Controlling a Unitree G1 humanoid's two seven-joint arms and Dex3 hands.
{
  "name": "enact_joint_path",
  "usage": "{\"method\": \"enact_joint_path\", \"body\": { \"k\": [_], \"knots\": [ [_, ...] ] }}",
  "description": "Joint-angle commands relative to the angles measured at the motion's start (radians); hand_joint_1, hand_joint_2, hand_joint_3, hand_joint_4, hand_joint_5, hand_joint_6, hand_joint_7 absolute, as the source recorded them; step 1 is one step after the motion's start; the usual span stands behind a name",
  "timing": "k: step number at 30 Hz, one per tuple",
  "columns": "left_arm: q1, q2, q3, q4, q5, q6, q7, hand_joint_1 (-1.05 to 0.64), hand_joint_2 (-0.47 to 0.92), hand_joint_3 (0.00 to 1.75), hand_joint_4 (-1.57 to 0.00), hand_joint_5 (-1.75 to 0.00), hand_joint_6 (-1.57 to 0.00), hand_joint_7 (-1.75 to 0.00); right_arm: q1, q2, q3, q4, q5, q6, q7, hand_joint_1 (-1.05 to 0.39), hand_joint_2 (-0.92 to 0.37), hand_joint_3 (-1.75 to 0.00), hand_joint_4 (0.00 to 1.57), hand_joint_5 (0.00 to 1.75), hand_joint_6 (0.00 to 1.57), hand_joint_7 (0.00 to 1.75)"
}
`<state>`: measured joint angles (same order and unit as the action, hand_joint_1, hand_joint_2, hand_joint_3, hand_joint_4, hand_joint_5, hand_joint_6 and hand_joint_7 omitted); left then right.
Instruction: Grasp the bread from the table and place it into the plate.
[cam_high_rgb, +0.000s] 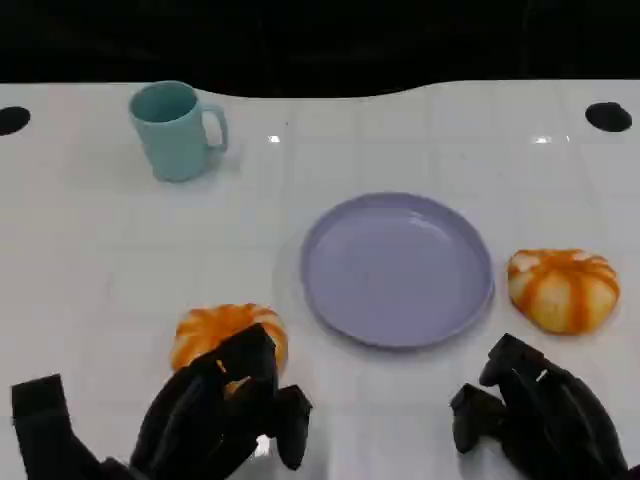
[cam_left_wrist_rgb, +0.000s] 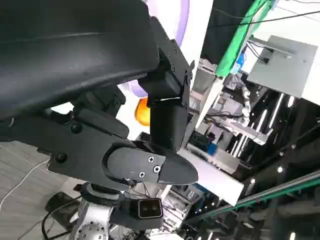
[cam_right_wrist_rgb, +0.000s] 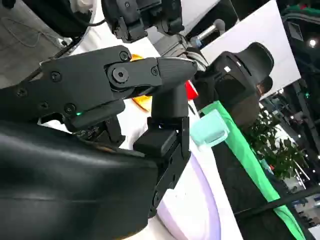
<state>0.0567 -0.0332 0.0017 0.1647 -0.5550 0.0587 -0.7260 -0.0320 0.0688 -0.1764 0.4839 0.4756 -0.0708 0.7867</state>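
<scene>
Two round orange-and-white breads lie on the white table (cam_high_rgb: 80, 250). The left bread (cam_high_rgb: 222, 330) is just beyond my left hand (cam_high_rgb: 225, 415), whose fingers reach over its near edge without closing on it. The right bread (cam_high_rgb: 562, 290) lies to the right of the purple plate (cam_high_rgb: 397, 268), a short way beyond my right hand (cam_high_rgb: 530, 415), which holds nothing and has its fingers apart. The plate has nothing in it. In the left wrist view a patch of orange bread (cam_left_wrist_rgb: 141, 112) shows between the black fingers (cam_left_wrist_rgb: 170, 125). The right wrist view shows the plate (cam_right_wrist_rgb: 195, 205) past my fingers (cam_right_wrist_rgb: 170, 135).
A teal mug (cam_high_rgb: 175, 130) stands at the back left, well away from both hands; it also appears in the right wrist view as the mug (cam_right_wrist_rgb: 210, 127). The table's far edge runs along the back with two dark holes near its corners.
</scene>
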Motion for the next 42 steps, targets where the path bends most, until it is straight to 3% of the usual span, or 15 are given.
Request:
{"method": "enact_joint_path", "body": {
  "k": [1, 19, 24, 26, 27, 30, 33, 36, 42],
  "knots": [
    [0.004, 0.010, 0.006, -0.007, 0.010, -0.010, -0.007, -0.73, 0.92, 0.17, -0.95, -1.75, -0.69, -1.72, 0.007, -0.009, -0.003, -0.008, 0.010, 0.004, 0.000, -0.54, -0.92, -0.22, 0.77, 1.65, 0.69, 1.41],
    [0.009, 0.006, 0.000, -0.017, 0.007, -0.009, -0.010, -0.73, 0.92, 0.19, -0.96, -1.75, -0.68, -1.73, 0.006, -0.010, -0.004, -0.008, 0.011, 0.001, 0.004, -0.53, -0.92, -0.23, 0.76, 1.65, 0.68, 1.40],
    [0.007, 0.008, 0.005, -0.023, 0.032, -0.075, -0.016, -0.72, 0.92, 0.19, -0.89, -1.75, -0.61, -1.66, 0.008, -0.011, -0.001, -0.010, 0.006, -0.006, 0.004, -0.54, -0.92, -0.24, 0.75, 1.66, 0.67, 1.40],
    [-0.007, 0.013, 0.009, -0.019, 0.062, -0.152, -0.021, -0.74, 0.92, 0.18, -0.73, -1.75, -0.56, -1.46, 0.007, -0.010, -0.001, -0.009, 0.007, -0.006, 0.005, -0.54, -0.92, -0.24, 0.75, 1.66, 0.67, 1.40],
    [-0.013, 0.016, 0.010, -0.016, 0.083, -0.195, -0.021, -0.76, 0.92, 0.22, -0.64, -1.65, -0.53, -1.25, 0.007, -0.009, -0.001, -0.008, 0.007, -0.006, 0.004, -0.55, -0.92, -0.24, 0.76, 1.66, 0.67, 1.41],
    [-0.032, 0.050, 0.002, -0.019, 0.183, -0.335, -0.004, -0.82, 0.92, 0.27, -0.55, -1.42, -0.48, -0.89, 0.006, -0.008, 0.000, -0.006, 0.002, -0.016, 0.002, -0.56, -0.92, -0.24, 0.76, 1.67, 0.68, 1.42],
    [-0.052, 0.108, -0.003, -0.025, 0.311, -0.465, 0.026, -0.84, 0.92, 0.26, -0.51, -1.23, -0.42, -0.69, 0.007, -0.007, 0.002, -0.011, 0.003, -0.013, 0.000, -0.55, -0.92, -0.24, 0.76, 1.67, 0.67, 1.42],
    [-0.059, 0.175, -0.003, -0.063, 0.436, -0.543, 0.072, -0.78, 0.92, 0.12, -0.43, -0.89, -0.39, -0.35, 0.003, -0.006, 0.002, -0.003, 0.005, -0.018, 0.006, -0.55, -0.92, -0.23, 0.76, 1.66, 0.68, 1.42],
    [-0.053, 0.300, 0.023, -0.185, 0.776, -0.642, 0.258, -0.82, 0.92, 0.09, -0.22, -0.71, -0.27, -0.15, -0.001, -0.007, 0.001, 0.004, 0.007, -0.024, 0.014, -0.56, -0.92, -0.24, 0.78, 1.67, 0.68, 1.41]
  ]
}}
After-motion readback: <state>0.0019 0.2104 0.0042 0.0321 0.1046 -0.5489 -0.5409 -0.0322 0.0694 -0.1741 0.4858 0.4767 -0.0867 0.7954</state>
